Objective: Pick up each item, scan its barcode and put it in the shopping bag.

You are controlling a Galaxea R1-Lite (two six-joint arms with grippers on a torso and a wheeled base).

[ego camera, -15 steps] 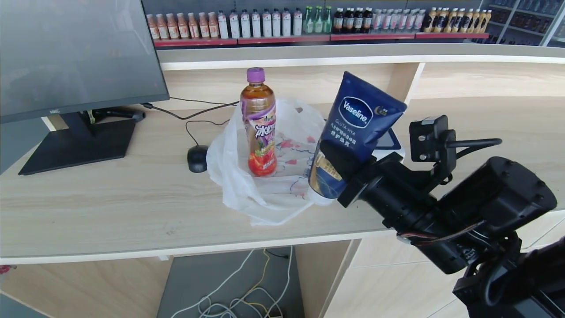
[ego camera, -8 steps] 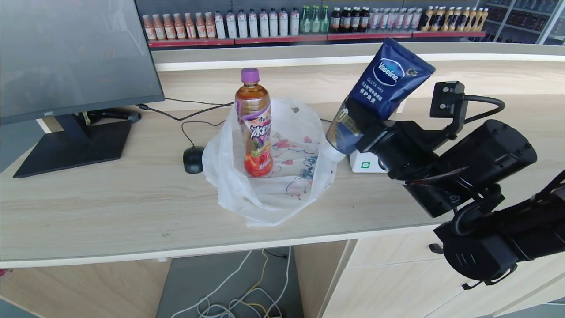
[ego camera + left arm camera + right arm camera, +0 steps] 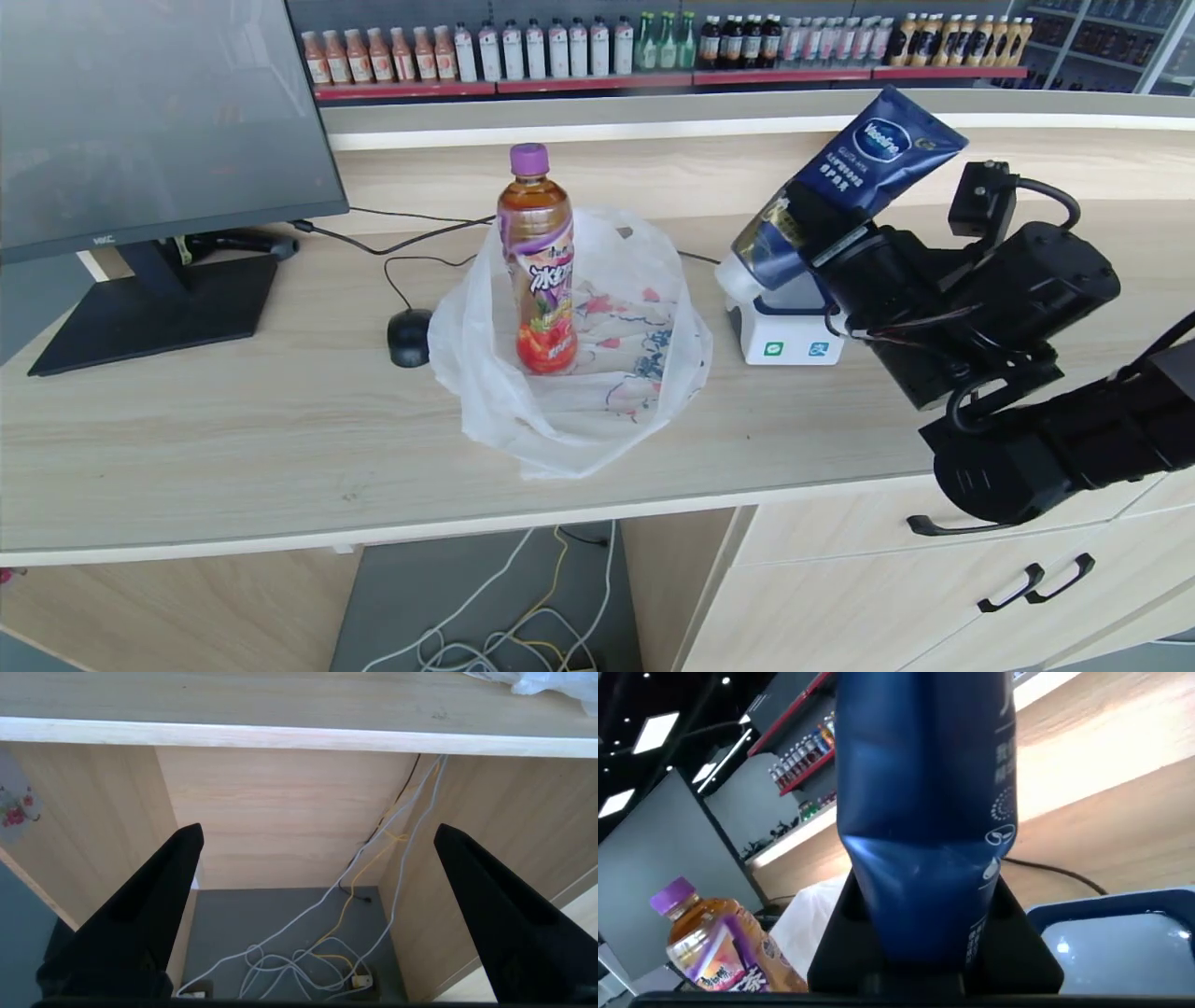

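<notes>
My right gripper [image 3: 810,245] is shut on a dark blue lotion tube [image 3: 840,182], holding it tilted, cap end down, just above the white barcode scanner [image 3: 782,329] on the counter. The same tube [image 3: 924,812] sits between the fingers in the right wrist view, with the scanner [image 3: 1120,938] below it. A white plastic shopping bag [image 3: 569,392] lies open at the counter's middle. A tea bottle [image 3: 539,261] with a purple cap stands upright in it; the bottle [image 3: 719,943] also appears in the right wrist view. My left gripper [image 3: 318,924] hangs open in front of the counter edge.
A monitor [image 3: 159,112] on a black stand occupies the counter's left. A black mouse [image 3: 408,337] and its cable lie beside the bag. Shelves of bottles [image 3: 653,42] run behind the counter. Loose cables [image 3: 318,952] lie on the floor under the counter.
My right gripper carried the lotion tube from over the bag's right edge to the right, to above the scanner, which is now uncovered. Bag and bottle stayed put.
</notes>
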